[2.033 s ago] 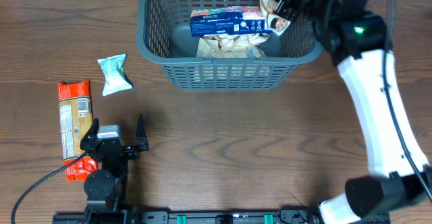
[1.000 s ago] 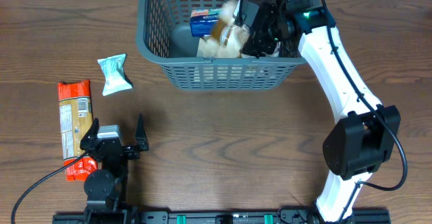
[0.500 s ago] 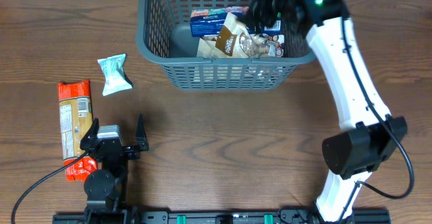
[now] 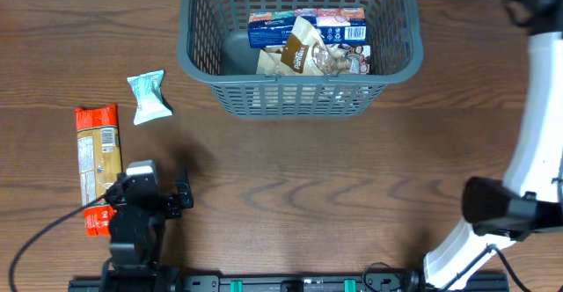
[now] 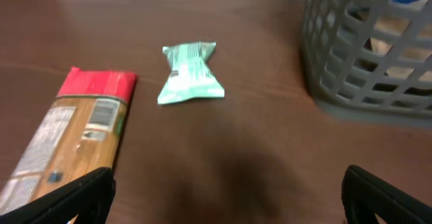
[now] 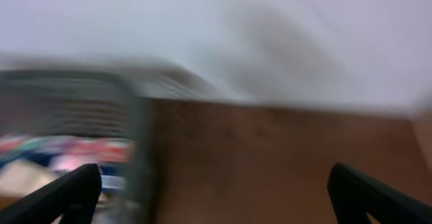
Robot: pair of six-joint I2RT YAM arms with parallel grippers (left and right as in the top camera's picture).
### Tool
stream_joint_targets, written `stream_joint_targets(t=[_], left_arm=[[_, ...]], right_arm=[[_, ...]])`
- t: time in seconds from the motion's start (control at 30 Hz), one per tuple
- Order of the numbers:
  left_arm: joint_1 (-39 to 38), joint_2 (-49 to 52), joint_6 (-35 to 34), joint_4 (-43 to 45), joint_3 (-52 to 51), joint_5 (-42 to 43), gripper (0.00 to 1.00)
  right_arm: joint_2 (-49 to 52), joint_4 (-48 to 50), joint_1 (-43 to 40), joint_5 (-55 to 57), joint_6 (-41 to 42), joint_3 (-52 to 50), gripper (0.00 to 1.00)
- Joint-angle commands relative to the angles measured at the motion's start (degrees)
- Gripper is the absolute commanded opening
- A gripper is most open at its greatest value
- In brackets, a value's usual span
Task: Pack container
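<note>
Packs [image 4: 308, 46] are filling the right part of the container [image 4: 290, 98]; its left floor is seemingly lying bare, giving room.

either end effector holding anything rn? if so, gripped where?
Nothing is held. The left end effector is open above bare table near the red pack; the right end effector is open and empty beside the container.

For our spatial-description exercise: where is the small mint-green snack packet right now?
In the overhead view, the mint-green packet lies on the table at left, outside the container and left of it, near the far end of the red-ended snack pack.
</note>
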Motion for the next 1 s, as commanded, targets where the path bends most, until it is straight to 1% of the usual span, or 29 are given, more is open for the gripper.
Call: stream_joint_targets(t=[0.0,0.17,0.3,0.43,0.6,0.67,0.77,0.8,0.97], left_arm=[[-0.1,7.0,-1.6,-2.7,9.9,-0.7,0.99],[-0.1,24.0,-4.2,-14.1,27.3,-0.7,0.99],[0.1,37.9,-4.1,-24.3,42.2,-1.4,0.99],[2.8,50.2,-3.9,-34.9,56.6,-1.3,0.99],[8.5,64.5,-3.6,-48.1,74.2,-0.9,0.99],[10.7,69.2,-1.8,-50.8,79.2,2.7,0.99],[13.0,75.0,4.8,-54.0,84.7,14.3,0.99],[13.4,76.1,5.8,-54.2,85.4,16.3,0.99],[13.9,79.6,6.5,-49.0,85.7,17.0,0.99]], right_arm=[[0.2,-1.6,-5.4,4.2,8.0,-0.2,0.99],[0.2,-5.5,-12.2,2.6,8.3,-5.0,0.99],[0.2,-6.3,-13.6,2.4,8.3,-14.6,0.99],[0.2,-3.5,-12.8,1.2,8.3,-26.6,0.99],[0.2,3.7,-10.7,-1.0,8.3,-40.3,0.99],[0.2,6.1,-9.7,-1.0,7.8,-44.5,0.99],[0.2,8.2,-8.3,-1.2,7.6,-48.2,0.99],[0.2,8.8,-7.8,-1.2,7.6,-49.2,0.99],[0.2,11.6,-5.9,-1.2,7.2,-52.2,0.99]])
